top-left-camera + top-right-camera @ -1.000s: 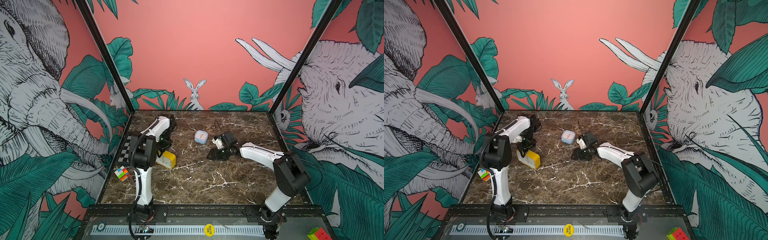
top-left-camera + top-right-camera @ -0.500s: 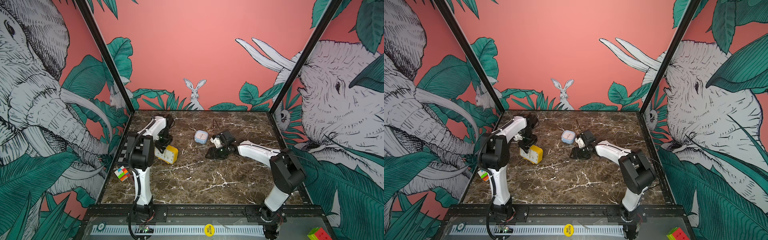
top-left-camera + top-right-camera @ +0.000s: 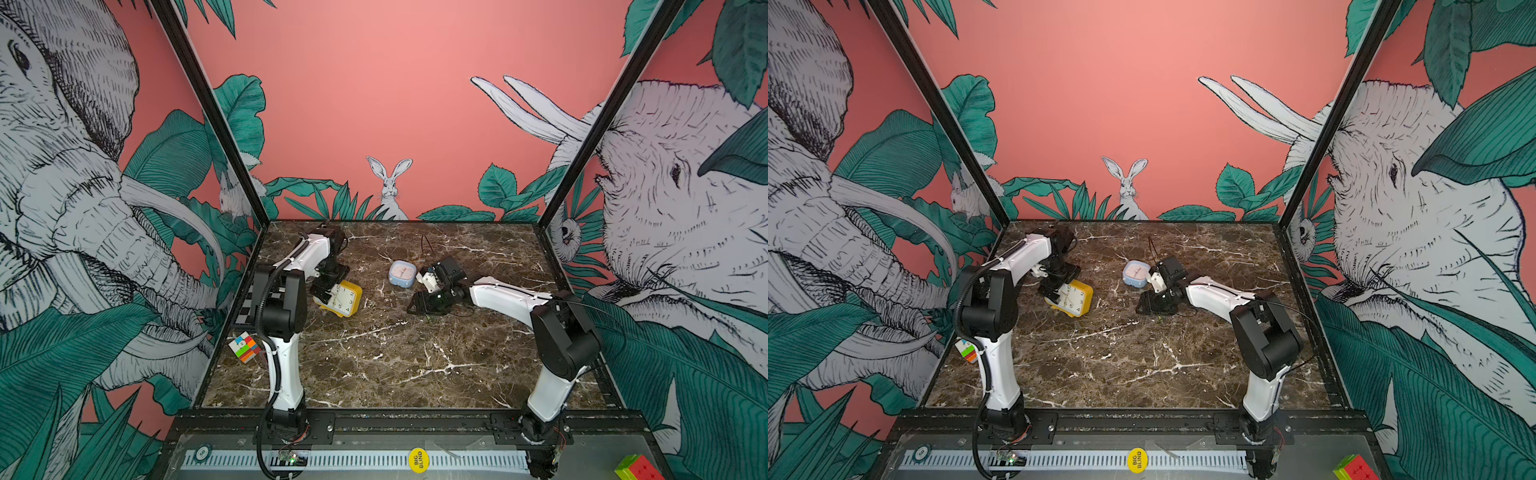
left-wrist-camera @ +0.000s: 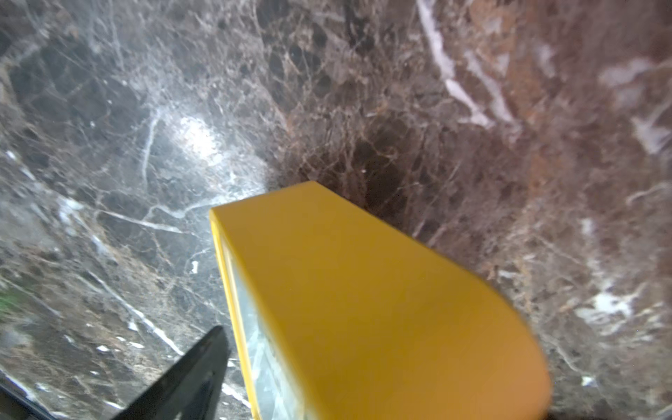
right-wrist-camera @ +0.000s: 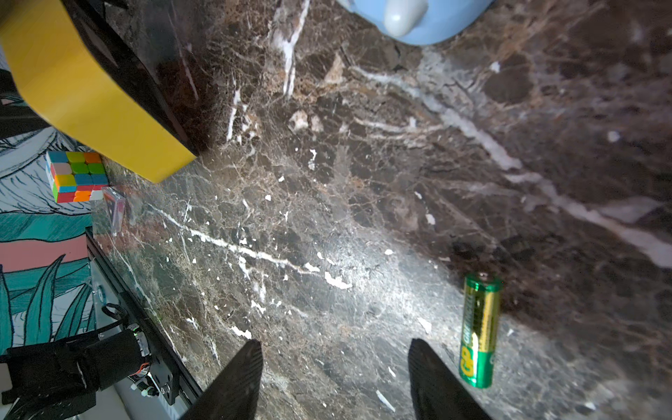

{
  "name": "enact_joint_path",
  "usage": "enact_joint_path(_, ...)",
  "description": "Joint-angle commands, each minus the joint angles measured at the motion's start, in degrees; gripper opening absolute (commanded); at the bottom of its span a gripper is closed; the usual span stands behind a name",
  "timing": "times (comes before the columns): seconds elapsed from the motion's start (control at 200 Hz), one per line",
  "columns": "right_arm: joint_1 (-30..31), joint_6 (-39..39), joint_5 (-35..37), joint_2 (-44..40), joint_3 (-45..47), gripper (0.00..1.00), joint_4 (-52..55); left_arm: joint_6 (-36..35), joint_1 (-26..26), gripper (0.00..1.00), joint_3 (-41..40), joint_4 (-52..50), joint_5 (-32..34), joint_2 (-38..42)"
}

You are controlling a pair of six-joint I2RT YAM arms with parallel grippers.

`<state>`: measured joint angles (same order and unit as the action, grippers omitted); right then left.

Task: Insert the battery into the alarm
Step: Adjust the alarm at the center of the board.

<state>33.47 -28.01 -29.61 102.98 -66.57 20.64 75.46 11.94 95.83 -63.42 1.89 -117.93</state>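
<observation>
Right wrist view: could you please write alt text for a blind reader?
A green GP battery lies on the marble table, just outside the open, empty right claw. Beyond are a yellow alarm clock, a blue clock and a Rubik's cube.

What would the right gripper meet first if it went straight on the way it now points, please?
Probably the bare table: the right gripper aims its open fingers at marble, nothing between them. The battery lies beside one finger, off that line, though depth is unclear.
</observation>
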Motion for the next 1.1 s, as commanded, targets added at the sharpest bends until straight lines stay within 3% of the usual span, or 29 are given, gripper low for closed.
enact_joint_path(0.0,-0.08,1.03,-0.76,1.23,-1.14,0.63,0.96,-0.14,-0.55,0.96,-0.30,0.88,0.36,4.37)
enact_joint_path(0.43,-2.21,5.67,4.56,1.59,-5.90,0.63,-2.45,-1.31,-0.63,0.97,-4.57,10.54,-1.63,8.13)
enact_joint_path(0.68,-4.69,3.70,7.54,6.77,-14.00,0.68,-3.68,-16.51,0.29,0.96,-8.29,16.27,-2.99,15.05)
enact_joint_path(0.83,-6.38,-1.40,6.40,10.96,-16.40,0.69,-6.84,-26.48,2.64,0.95,-12.31,21.37,-8.41,17.56)
enact_joint_path(0.98,-6.98,-3.37,2.84,13.92,-17.78,0.70,-9.96,-31.15,5.98,0.95,-14.10,30.11,-16.91,14.28)
enact_joint_path(1.095,-7.50,-6.37,0.92,14.20,-16.09,0.71,-12.58,-32.92,8.26,0.94,-10.48,33.33,-22.46,8.35)
